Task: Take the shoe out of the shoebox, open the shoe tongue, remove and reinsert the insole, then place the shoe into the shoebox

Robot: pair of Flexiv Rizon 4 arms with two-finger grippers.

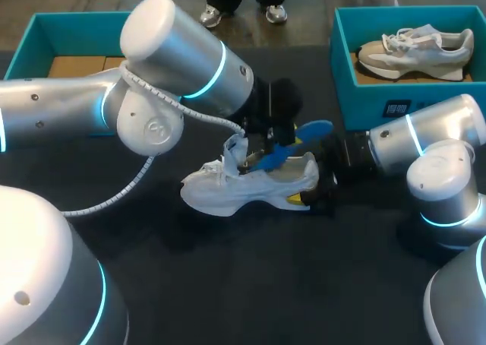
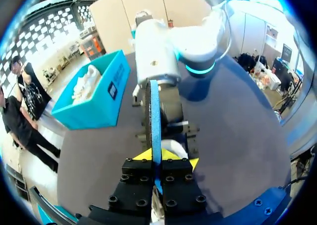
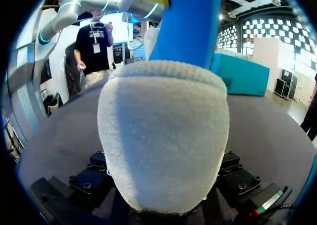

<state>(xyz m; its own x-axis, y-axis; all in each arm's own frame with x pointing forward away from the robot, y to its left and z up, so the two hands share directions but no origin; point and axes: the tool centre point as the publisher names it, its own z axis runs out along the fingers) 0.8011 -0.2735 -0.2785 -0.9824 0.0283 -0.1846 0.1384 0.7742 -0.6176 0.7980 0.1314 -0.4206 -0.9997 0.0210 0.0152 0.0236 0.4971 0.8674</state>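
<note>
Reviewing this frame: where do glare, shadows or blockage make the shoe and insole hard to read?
Head view: light glares off the left arm's white shell; the shoe throws a faint shadow on the dark table. Left wrist view: the blue insole, clamped in the left end effector, shows edge-on, evenly lit. Right wrist view: the shoe's heel blocks nearly everything ahead.

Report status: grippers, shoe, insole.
Left gripper shut on insole, its lower end at shoe opening. Right gripper shut on shoe's heel, shoe on table. Other shoe in box, apart.
</note>
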